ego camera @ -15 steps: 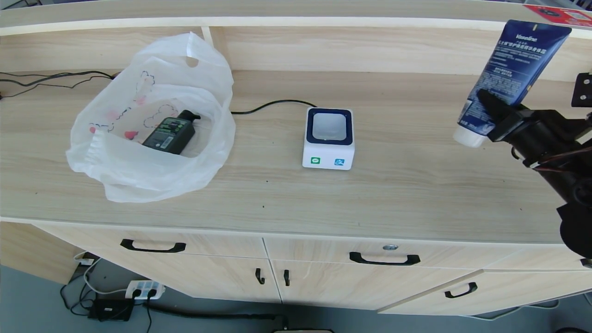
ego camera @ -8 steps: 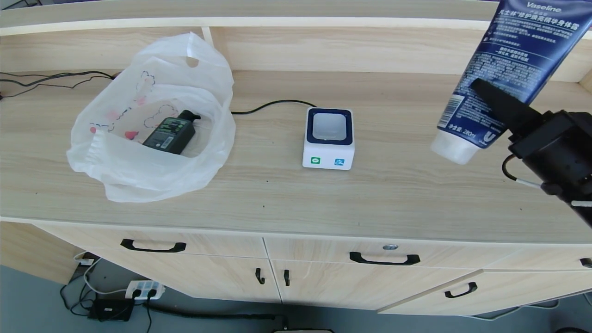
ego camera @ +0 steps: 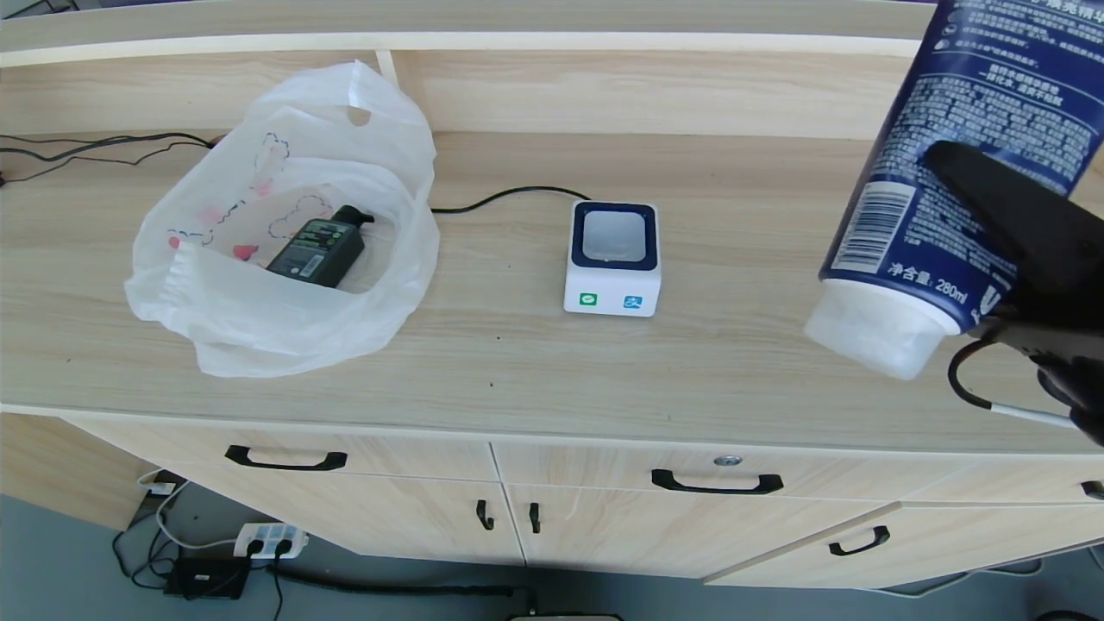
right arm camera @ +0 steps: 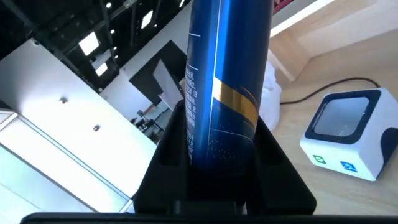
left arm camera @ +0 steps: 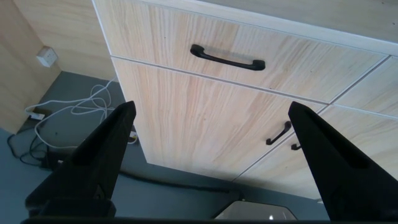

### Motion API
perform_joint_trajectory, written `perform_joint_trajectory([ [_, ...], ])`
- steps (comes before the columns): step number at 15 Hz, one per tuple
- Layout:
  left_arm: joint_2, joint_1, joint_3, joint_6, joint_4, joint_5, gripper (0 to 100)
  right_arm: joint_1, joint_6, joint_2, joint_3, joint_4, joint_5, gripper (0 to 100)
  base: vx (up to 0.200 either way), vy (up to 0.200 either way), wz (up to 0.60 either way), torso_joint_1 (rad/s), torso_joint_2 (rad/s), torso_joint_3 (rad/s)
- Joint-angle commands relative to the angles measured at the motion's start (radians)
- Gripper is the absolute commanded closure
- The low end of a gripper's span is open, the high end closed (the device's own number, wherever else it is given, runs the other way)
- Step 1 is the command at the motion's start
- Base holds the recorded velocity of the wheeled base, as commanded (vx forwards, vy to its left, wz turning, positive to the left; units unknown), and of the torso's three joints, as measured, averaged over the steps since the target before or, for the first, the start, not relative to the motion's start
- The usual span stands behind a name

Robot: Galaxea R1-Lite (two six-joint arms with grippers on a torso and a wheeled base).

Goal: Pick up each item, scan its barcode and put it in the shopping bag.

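Tube [ego camera: 923, 112] noted in the right claw [ego camera: 992, 198], clenched across its lower body, one black finger [ego camera: 1018, 216] laid over the printed face. The tube is held tilted above the table [ego camera: 690, 371], white cap [ego camera: 871, 332] lowest and pointing down and left of the claw, crimped end rising up and away to the claw's right. A barcode [ego camera: 871, 228] is seen on the blue wall just above the cap, left of the finger. No contact between tube and table can be made out.

In the right wrist view the tube [right arm camera: 224, 56] is seen standing straight out of the claw [right arm camera: 219, 155], gripped from both sides.

The scanner [ego camera: 614, 257], a white box with a dark-framed window on top, sits on the table well to the left of the right claw and below it; it is seen past the tube in the wrist view [right arm camera: 345, 134]. A black cable [ego camera: 509, 197] is run from its back toward the bag.

The bag [ego camera: 285, 224], white plastic and slumped open, lies farther left of the claw, beyond the scanner. A dark bottle [ego camera: 319, 248] is laid flat inside it.

The left claw [left arm camera: 211, 155] is held below table level, released, fingers spread wide with nothing between them. A drawer front with a black handle [left arm camera: 227, 57] is seen beyond it.
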Motion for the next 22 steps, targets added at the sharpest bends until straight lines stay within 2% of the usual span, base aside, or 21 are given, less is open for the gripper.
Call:
perform_joint_trajectory([
  [1,0.0,0.001,0.0,0.0,0.0,0.001,0,0.08,0.024,-0.021,0.004,0.0,0.001,100,0.0,0.0,0.0,0.0,0.0,0.0],
  [5,0.0,0.001,0.0,0.0,0.0,0.001,0,0.224,0.059,-0.057,0.02,0.003,0.002,100,0.0,0.0,0.0,0.0,0.0,0.0],
  [11,0.0,0.001,0.0,0.0,0.0,0.001,0,0.312,0.102,-0.055,-0.006,0.006,0.01,100,0.0,0.0,0.0,0.0,0.0,0.0],
  [14,0.0,0.001,0.0,0.0,0.0,0.001,0,0.396,0.102,-0.069,0.0,0.006,0.036,100,0.0,0.0,0.0,0.0,0.0,0.0],
  [15,0.0,0.001,0.0,0.0,0.0,0.001,0,0.396,0.102,-0.069,0.0,0.006,0.036,100,0.0,0.0,0.0,0.0,0.0,0.0],
  [16,0.0,0.001,0.0,0.0,0.0,0.001,0,0.397,0.102,-0.064,-0.01,0.009,0.083,100,0.0,0.0,0.0,0.0,0.0,0.0],
  [22,0.0,0.001,0.0,0.0,0.0,0.001,0,0.396,0.107,0.011,-0.033,0.014,0.087,100,0.0,0.0,0.0,0.0,0.0,0.0],
])
